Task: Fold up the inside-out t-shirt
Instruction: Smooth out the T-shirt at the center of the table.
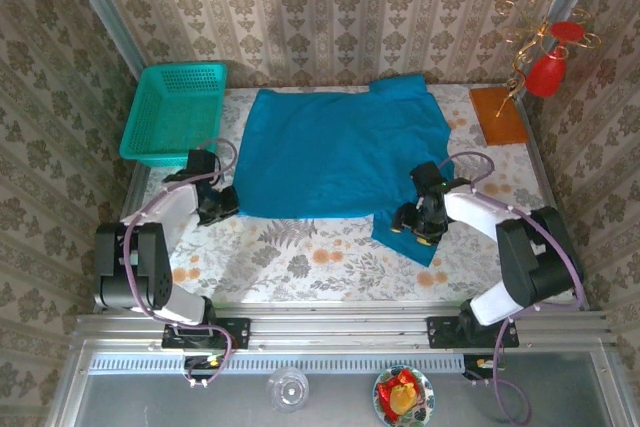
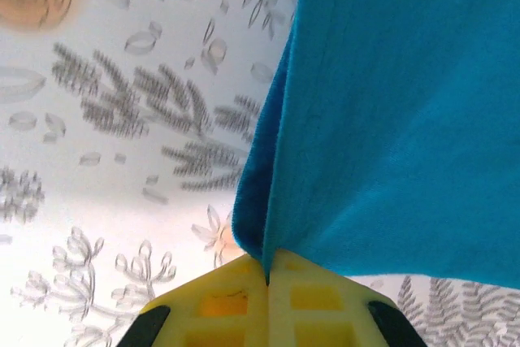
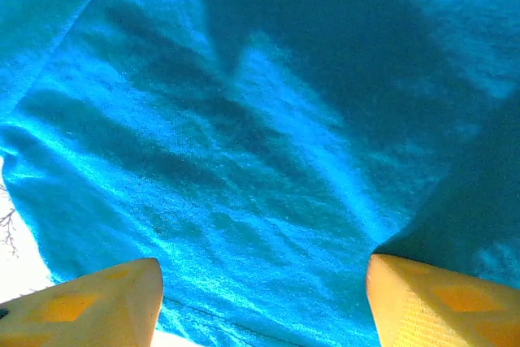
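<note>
Floral tabletop (image 1: 300, 262); wrist cams: left gripper (image 2: 266, 274) pinches t-shirt (image 2: 390, 119) edge, right gripper (image 3: 264, 294) spread above it.

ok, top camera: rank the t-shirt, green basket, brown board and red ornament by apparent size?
1. t-shirt, by far the largest.
2. basket.
3/4. board and ornament look close. The ornament seems to hang above the table, nearer the camera, so I won't rank them.

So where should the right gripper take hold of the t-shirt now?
Probably the near-right corner flap of the t-shirt, from the near side: it juts past the near hem beneath the open right gripper, matching the left gripper shut on the near-left edge.
</note>
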`<action>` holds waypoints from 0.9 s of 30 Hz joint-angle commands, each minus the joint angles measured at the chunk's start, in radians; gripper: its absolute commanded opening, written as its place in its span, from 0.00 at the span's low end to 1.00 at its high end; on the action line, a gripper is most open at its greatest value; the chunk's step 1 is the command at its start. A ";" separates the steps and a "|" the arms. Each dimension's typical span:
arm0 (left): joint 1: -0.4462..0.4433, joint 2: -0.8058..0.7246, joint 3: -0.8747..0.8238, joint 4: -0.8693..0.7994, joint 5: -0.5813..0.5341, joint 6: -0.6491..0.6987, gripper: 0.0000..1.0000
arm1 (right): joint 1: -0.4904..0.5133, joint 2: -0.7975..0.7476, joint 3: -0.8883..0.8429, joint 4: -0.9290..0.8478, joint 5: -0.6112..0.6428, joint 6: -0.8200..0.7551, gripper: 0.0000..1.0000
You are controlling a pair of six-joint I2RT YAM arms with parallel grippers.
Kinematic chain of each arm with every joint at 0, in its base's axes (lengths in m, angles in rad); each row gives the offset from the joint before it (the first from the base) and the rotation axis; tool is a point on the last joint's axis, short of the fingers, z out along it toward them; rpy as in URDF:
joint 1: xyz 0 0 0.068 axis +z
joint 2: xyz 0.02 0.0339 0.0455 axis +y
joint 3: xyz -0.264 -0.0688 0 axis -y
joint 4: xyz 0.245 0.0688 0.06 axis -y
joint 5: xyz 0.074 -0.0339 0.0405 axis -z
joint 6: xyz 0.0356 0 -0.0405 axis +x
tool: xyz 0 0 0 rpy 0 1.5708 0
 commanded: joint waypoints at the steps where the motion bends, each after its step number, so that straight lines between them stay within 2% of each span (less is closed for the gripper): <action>1: 0.007 -0.066 -0.058 -0.047 -0.025 -0.045 0.00 | 0.001 -0.045 -0.099 -0.058 0.037 0.128 0.68; 7: 0.004 -0.183 -0.189 -0.067 -0.010 -0.113 0.01 | 0.002 -0.210 -0.197 -0.185 0.061 0.268 0.69; 12: -0.012 -0.319 -0.267 -0.106 -0.005 -0.183 0.03 | 0.006 -0.335 -0.248 -0.214 0.014 0.325 0.68; 15: -0.022 -0.382 -0.283 -0.129 0.002 -0.219 0.07 | 0.005 -0.373 -0.226 -0.256 -0.002 0.329 0.68; 21: -0.025 -0.439 -0.168 -0.218 0.001 -0.207 0.25 | 0.006 -0.431 -0.077 -0.315 0.007 0.266 0.67; 25: -0.028 -0.394 -0.062 -0.203 -0.011 -0.154 0.26 | -0.014 -0.389 0.007 -0.236 0.044 0.135 0.66; 27: -0.036 -0.310 -0.018 -0.166 0.025 -0.130 0.22 | -0.050 -0.334 0.037 -0.166 0.019 0.060 0.67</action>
